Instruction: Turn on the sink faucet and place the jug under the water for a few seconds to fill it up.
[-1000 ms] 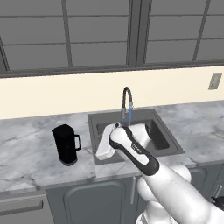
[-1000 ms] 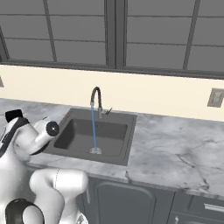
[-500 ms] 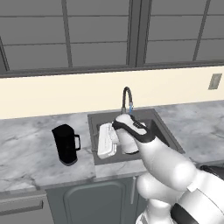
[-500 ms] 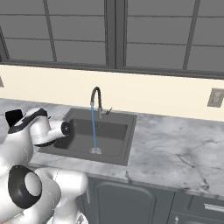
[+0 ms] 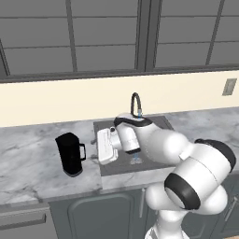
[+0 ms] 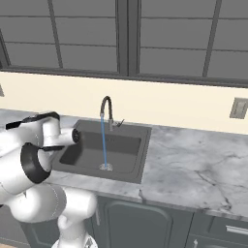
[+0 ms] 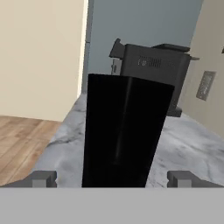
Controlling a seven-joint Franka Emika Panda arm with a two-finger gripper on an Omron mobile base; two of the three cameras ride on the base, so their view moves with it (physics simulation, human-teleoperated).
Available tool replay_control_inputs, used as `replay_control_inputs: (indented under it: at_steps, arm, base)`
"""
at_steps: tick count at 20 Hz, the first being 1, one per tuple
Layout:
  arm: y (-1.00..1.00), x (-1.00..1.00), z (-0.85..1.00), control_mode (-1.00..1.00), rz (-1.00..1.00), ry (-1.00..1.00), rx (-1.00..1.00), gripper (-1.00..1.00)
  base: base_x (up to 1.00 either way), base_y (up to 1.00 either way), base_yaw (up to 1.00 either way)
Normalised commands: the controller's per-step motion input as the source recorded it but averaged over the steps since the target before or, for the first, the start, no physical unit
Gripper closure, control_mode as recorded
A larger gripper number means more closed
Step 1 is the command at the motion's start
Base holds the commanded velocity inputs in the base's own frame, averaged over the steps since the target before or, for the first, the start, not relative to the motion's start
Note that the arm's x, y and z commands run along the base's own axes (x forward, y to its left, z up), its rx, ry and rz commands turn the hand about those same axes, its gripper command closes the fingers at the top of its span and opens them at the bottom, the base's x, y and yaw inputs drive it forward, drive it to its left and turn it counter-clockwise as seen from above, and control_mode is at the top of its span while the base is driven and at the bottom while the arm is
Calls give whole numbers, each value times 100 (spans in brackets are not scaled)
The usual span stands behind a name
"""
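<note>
The water [image 6: 104, 143] is running in a thin blue line from the sink faucet [image 6: 106, 109] down to the floor of the sink [image 6: 127, 145], and the jug [image 5: 70, 154] is standing upright on the marble counter [image 5: 28, 158] just left of that sink, handle facing the basin. The gripper [image 7: 114, 178] is reaching over the sink's left edge toward the jug, its jaws spread wide with the black body sitting between the fingertips [image 7: 43, 178], touching neither. Beyond the jug, a boxy coffee machine [image 7: 153, 70] is sitting farther along the counter.

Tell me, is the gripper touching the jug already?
Apart. In the left base view, grey counter shows between the gripper and the jug.
</note>
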Motion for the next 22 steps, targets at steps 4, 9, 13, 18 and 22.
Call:
replay_control_inputs:
  at_steps: [4,9,13,18,22]
  arm:
    - [44,0,0,-100,1,0,0,-100]
    - [28,0,0,-100,0,0,0,-100]
    - [16,0,0,-100,0,0,0,-100]
    - [1,0,0,-100,0,0,0,-100]
    - [3,0,-4,-100,0,0,0,-100]
  base:
    - [0,0,0]
    - [0,0,0]
    - [0,0,0]
    - [0,0,0]
    - [0,0,0]
